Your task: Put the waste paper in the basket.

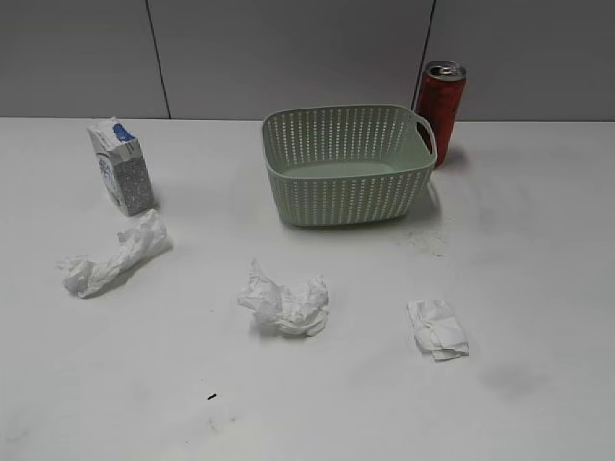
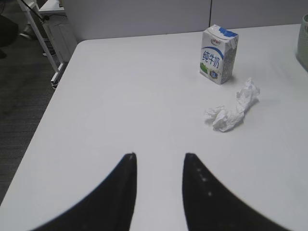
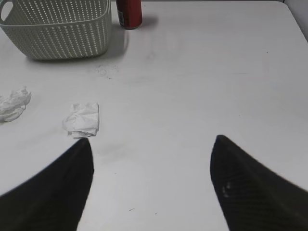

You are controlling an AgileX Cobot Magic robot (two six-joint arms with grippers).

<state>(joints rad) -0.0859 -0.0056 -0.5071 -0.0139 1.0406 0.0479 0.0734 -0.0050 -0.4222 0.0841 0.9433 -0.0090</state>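
The right gripper (image 3: 151,159) hangs above bare table (image 3: 216,72) with its two dark fingers spread wide and nothing between them. The left gripper (image 2: 159,166) is also empty, its fingers parted by a narrower gap, held well above the table's near left part. Neither arm shows in the exterior view, so both seem drawn back toward the near edge.

From the right gripper, the small flat wad (image 3: 82,119) lies just ahead and to the left, close to the left fingertip. That looks like the shortest reach of all. The bulky wad (image 3: 13,103) sits further left, at the edge of that view; in the exterior view it lies near the middle of the table (image 1: 285,303), between the two arms.

From the left gripper, the long wad (image 2: 233,109) lies ahead and well to the right, its long axis slanting from near-left to far-right, so the fingers would likely need to close across it rather than along it. A milk carton (image 2: 219,54) stands just beyond it.

The basket (image 1: 348,163) stands at the back, right of centre, apparently empty, with a red can (image 1: 440,99) behind its right corner. All three wads are still on the table, well short of it. The right arm is nearer the basket.
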